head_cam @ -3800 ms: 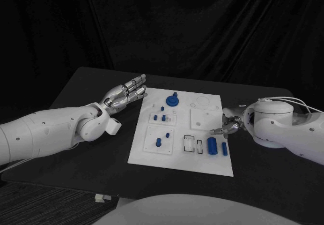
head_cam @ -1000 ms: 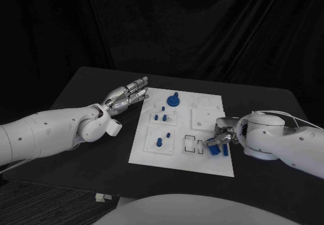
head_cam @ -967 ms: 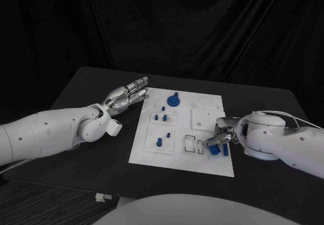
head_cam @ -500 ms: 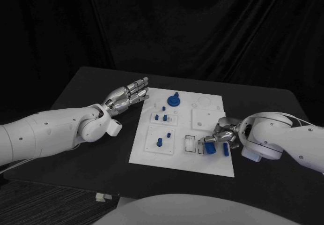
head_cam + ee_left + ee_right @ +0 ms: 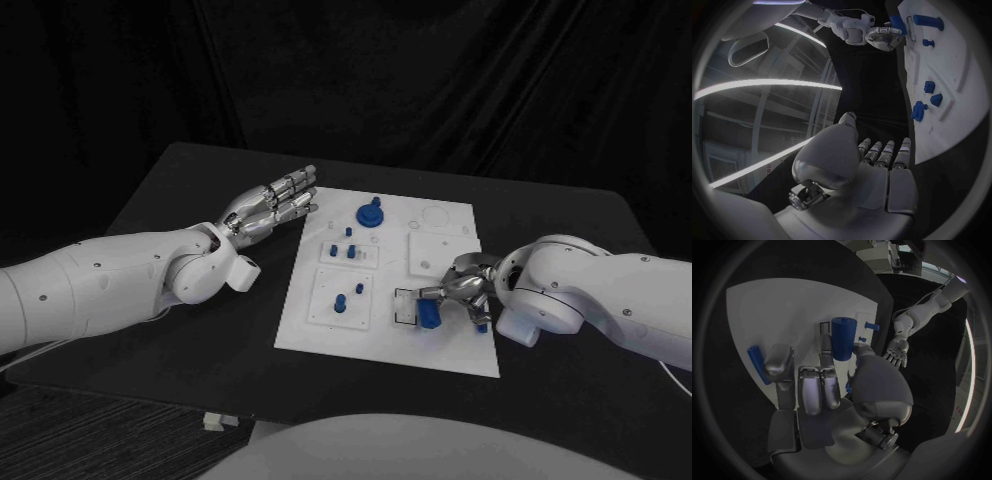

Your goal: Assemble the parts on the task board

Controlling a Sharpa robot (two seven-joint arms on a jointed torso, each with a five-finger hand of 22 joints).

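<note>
Right hand [image 5: 459, 293]: low over the near right part of the task board [image 5: 335, 335], fingers closed round a blue cylinder [image 5: 842, 338] beside two rectangular slots [image 5: 408, 305].
Blue bar [image 5: 757, 363]: lies on the board just right of that hand.
Blue pegs [image 5: 346, 298]: stand in a left-hand plate.
Left hand [image 5: 271, 204]: holds nothing, fingers straight, off the board's far left edge.
Blue knob [image 5: 369, 213]: far end.

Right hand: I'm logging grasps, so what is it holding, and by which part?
The right hand holds a blue cylindrical part by one end, between its fingertips; the other end sticks out over the task board.
</note>
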